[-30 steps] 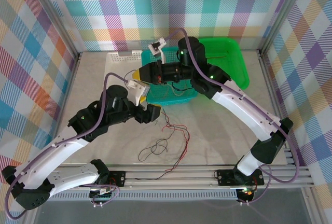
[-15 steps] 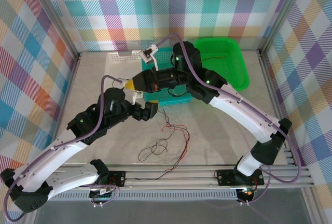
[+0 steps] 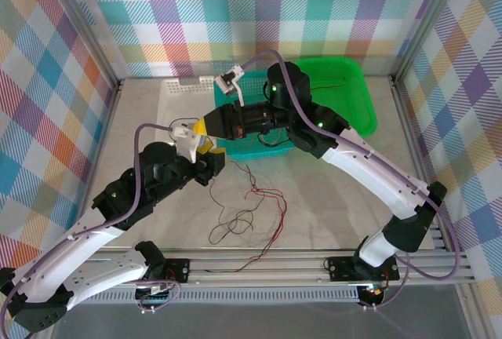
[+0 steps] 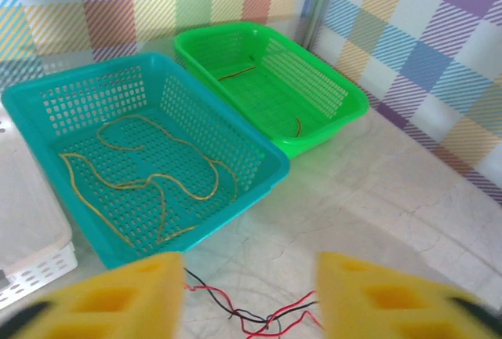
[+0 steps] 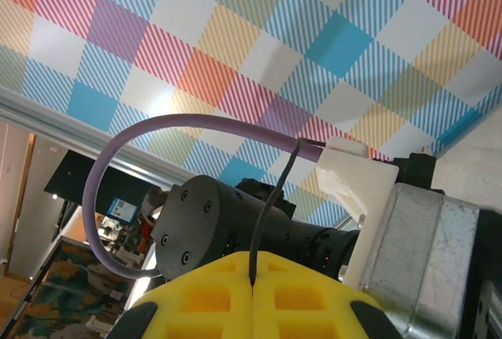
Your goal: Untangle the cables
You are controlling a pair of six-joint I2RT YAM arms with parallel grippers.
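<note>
1. Teal basket. We take this as our reference. It stands on the pale table.
2. Yellow cable. One long strand lies looped on the floor of the teal basket.
3. Green basket. We find it just beside the teal basket, on its right and farther back. It holds a short reddish wire and a darker one near its near wall.
4. White basket. It sits close against the teal basket's left side.
5. Loose cables. These are red and black, tangled together on the table on the near side of the teal basket. The uppermost strands come close to its near wall.
6. Left gripper. We place it just outside the teal basket's near left corner. Its yellow fingers stand well apart with nothing between them. The wrist view shows red and black strands on the table beneath the gap.
7. Right gripper. It is raised just past the teal basket's left end and points away from the green basket. Its fingers are pressed together on a thin dark wire that rises from the seam.
</note>
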